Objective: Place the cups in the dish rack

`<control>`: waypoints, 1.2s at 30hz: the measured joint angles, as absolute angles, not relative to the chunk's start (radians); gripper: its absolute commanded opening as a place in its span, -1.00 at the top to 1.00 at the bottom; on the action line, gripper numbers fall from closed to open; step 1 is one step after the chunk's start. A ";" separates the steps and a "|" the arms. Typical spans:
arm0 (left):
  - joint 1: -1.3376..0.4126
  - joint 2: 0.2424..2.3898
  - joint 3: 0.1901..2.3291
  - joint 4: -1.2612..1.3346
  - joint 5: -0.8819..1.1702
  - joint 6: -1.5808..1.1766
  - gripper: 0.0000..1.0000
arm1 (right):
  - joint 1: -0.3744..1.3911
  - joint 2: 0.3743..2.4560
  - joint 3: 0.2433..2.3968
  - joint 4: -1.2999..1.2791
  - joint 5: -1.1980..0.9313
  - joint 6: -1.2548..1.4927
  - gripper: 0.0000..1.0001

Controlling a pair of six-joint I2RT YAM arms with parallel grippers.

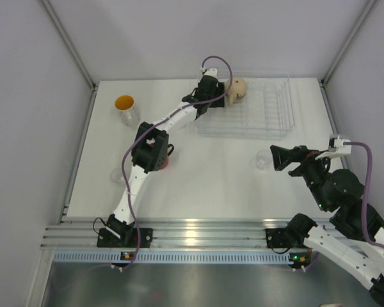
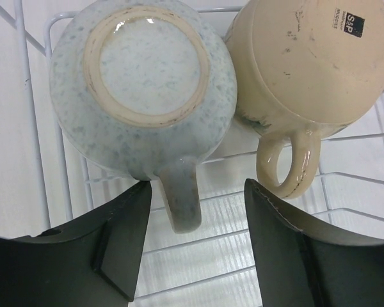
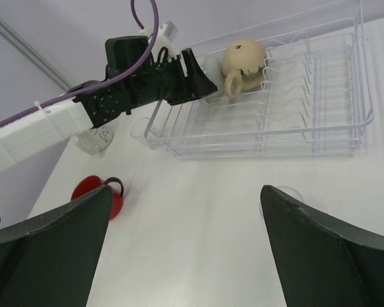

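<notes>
"S&P" on black label, tan mug base; small print beside illegible.

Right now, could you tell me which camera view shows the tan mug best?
The left wrist view: the tan mug is close up, base toward the camera, handle clear. The right wrist view shows it small in the dish rack; the top view, just a tan spot.

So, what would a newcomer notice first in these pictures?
Two mugs lie at the left end of the rack, a speckled white mug beside a tan mug, bottoms toward the left pincer, which is open with the white one's handle between its jaws. The right pincer hangs wide open beside a clear glass. An orange-lined cup stands alone at the far left.
</notes>
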State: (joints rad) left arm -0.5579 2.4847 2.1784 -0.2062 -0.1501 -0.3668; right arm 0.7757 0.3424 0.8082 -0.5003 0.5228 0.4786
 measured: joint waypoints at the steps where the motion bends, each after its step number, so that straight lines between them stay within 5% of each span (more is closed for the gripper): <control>1: -0.558 2.485 2.178 -0.203 -0.149 -0.367 -0.33 | 0.776 0.341 0.808 -0.504 0.523 0.479 -0.99; 12: -0.572 2.370 2.074 -0.186 -0.147 -0.336 -0.38 | 0.776 0.343 0.808 -0.517 0.519 0.485 -0.99; 24: -0.600 2.006 1.868 -0.188 -0.131 -0.277 -0.37 | 0.776 0.410 0.808 -0.520 0.459 0.502 -0.99; 36: -0.532 1.697 1.691 -0.312 -0.323 -0.176 -0.39 | 0.776 0.427 0.806 -0.519 0.402 0.509 -0.99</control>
State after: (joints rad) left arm -0.5323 1.6974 1.6913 -0.3119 -0.3233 -0.1761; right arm 0.7757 0.4267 0.8059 -0.5194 0.4019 0.5091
